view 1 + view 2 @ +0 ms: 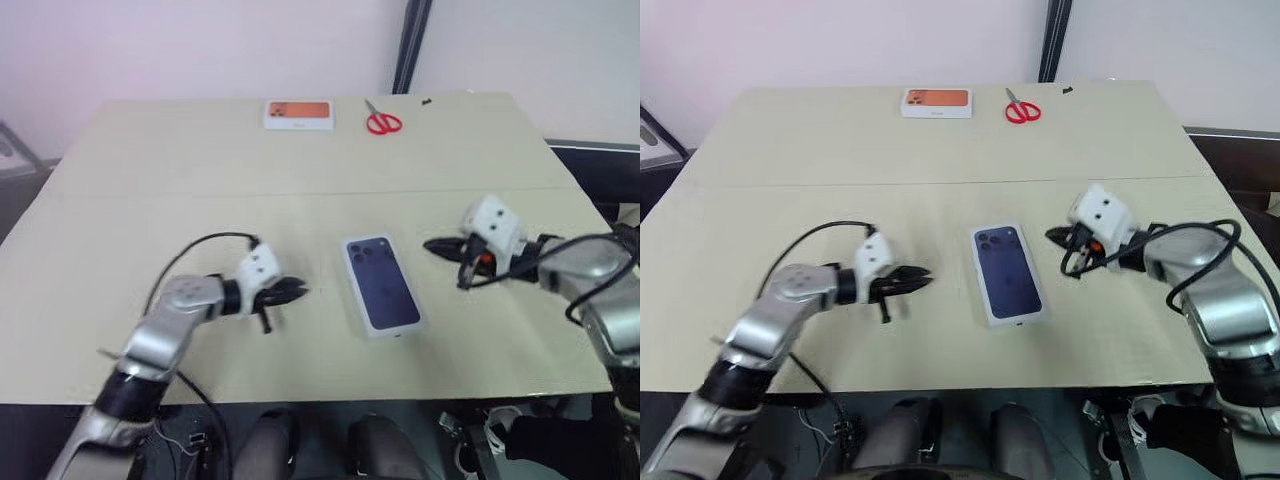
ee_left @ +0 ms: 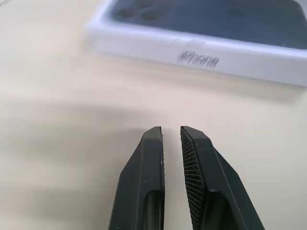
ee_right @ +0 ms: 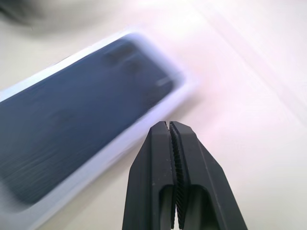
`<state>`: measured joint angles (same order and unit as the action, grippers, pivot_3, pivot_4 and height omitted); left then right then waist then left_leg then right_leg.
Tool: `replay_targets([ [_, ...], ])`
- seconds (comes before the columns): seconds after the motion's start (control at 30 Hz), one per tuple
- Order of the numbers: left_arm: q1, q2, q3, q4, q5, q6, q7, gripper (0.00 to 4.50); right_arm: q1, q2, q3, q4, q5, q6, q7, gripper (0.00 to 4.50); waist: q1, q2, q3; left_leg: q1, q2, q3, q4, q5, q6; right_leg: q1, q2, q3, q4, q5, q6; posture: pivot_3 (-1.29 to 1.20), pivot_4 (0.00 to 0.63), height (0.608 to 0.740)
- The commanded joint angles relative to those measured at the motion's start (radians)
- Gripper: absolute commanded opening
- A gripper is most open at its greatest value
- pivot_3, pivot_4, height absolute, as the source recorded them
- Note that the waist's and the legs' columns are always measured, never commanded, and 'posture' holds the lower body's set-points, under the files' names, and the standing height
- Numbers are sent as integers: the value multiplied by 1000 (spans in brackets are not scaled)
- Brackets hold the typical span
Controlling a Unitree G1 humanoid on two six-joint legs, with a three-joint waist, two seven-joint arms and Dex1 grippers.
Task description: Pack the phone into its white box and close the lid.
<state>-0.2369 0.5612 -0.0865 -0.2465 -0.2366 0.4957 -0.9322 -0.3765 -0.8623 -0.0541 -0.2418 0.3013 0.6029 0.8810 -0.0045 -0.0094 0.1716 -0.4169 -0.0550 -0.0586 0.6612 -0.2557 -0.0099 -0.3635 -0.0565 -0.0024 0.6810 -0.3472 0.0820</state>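
Left claw (image 1: 290, 292) low over the bench (image 1: 150, 180), fingers (image 2: 148, 163) nearly together with a thin gap, gripping nothing, tips aimed toward the box. Right claw (image 1: 440, 245) pressed fully together, also empty, pointing in from the other side.

Between the two, flat on the bench: the closed box, seen as the lid (image 1: 380, 284) with the dark blue phone picture on top. Lid looks seated squarely, so phone and tray presumably inside, though neither can be seen. Long axis running away from the robot, slightly slanted, camera end farther off.

Box well clear of both claws, touching neither. From the left claw, off to its right, near the lower half of the box's long side; from the right claw, off to its left, near the upper half. Roughly equal reach from either arm. Judged close to done; any further press would come down from above.

Far back on the bench: a white box with orange print (image 1: 298, 114) and red scissors (image 1: 382, 121), well apart from everything.
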Motion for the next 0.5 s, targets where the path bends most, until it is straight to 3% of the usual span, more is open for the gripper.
replay_targets([
  [0.03,69,18,139,-85,-81,-2,31,662,-53,27,-36,95,26,-48,12,103,6,0,0,0,0,0,0,-1,1,0,0,0,0,0,0,0,150,740],
  [0.3,179,-17,387,-135,-176,-14,191,662,-193,131,-55,321,56,-109,6,103,15,1,0,0,0,1,1,-2,3,0,0,0,0,0,0,0,150,740],
  [0.5,228,-28,423,-160,-183,-34,265,662,-204,173,-23,373,35,-153,18,103,15,1,0,0,0,1,0,-2,3,-1,0,0,0,0,0,0,150,740],
])
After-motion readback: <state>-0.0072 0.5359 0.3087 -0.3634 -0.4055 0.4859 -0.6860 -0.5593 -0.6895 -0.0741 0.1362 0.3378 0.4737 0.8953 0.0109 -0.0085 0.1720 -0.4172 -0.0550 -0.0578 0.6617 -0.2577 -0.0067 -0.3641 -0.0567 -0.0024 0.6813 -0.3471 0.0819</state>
